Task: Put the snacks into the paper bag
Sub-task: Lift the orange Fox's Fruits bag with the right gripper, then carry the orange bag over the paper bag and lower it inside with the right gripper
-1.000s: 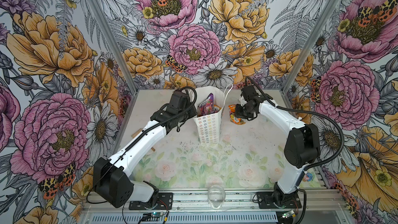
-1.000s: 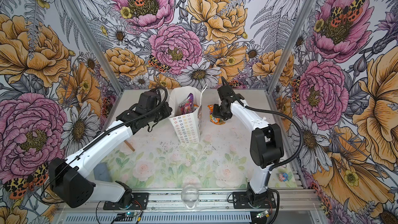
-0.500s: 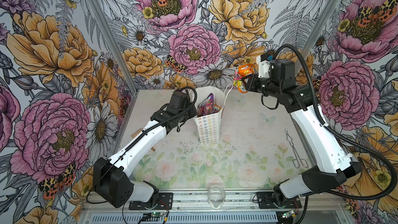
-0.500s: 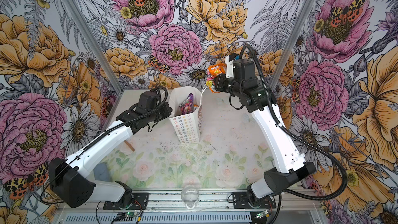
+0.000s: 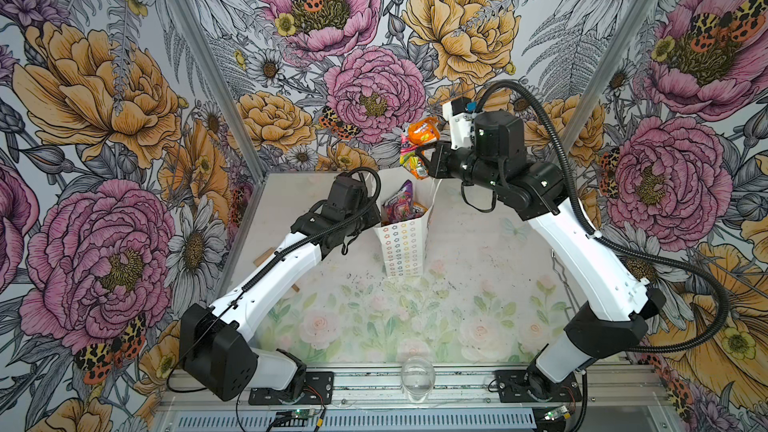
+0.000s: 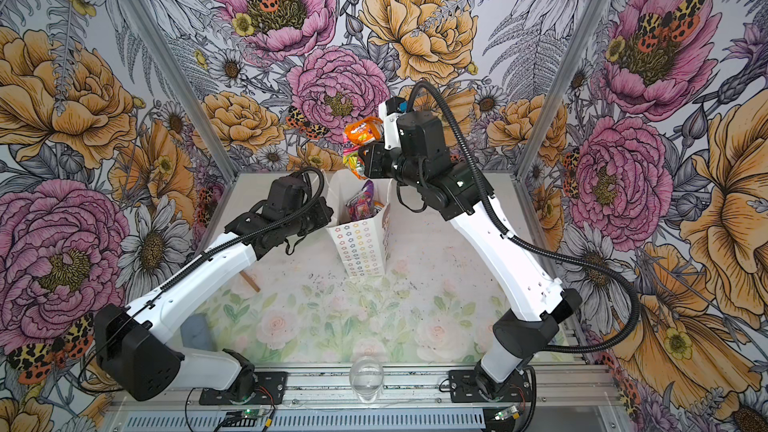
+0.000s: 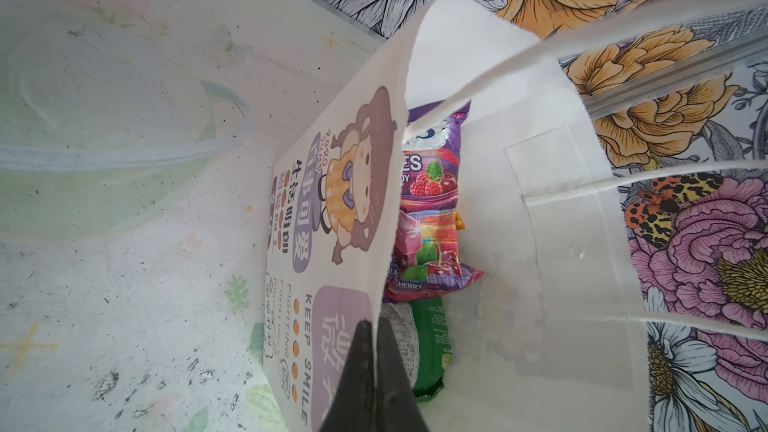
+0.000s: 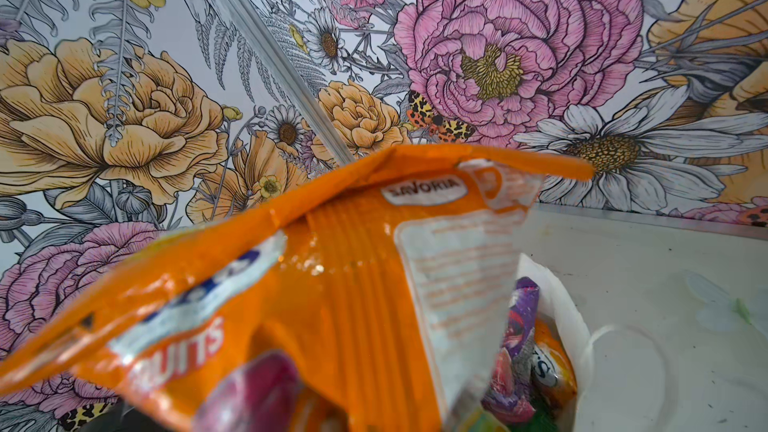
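Bagging: 1 packet left, by the look of it
Orange packet [image 5: 423, 132] clamped in right gripper [image 5: 420, 153] above paper bag [image 5: 401, 247]; left gripper [image 7: 372, 328] pinching bag rim; purple packet [image 7: 434, 184] inside.

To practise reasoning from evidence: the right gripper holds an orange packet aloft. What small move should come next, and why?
Probably lower the orange packet into the mouth of the paper bag before releasing: the right gripper holds it above the rim, and the left gripper pinches that rim open.

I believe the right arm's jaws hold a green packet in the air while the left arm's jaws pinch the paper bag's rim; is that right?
Not quite: the packet is orange, not green, as the right wrist view shows; the rest stands.
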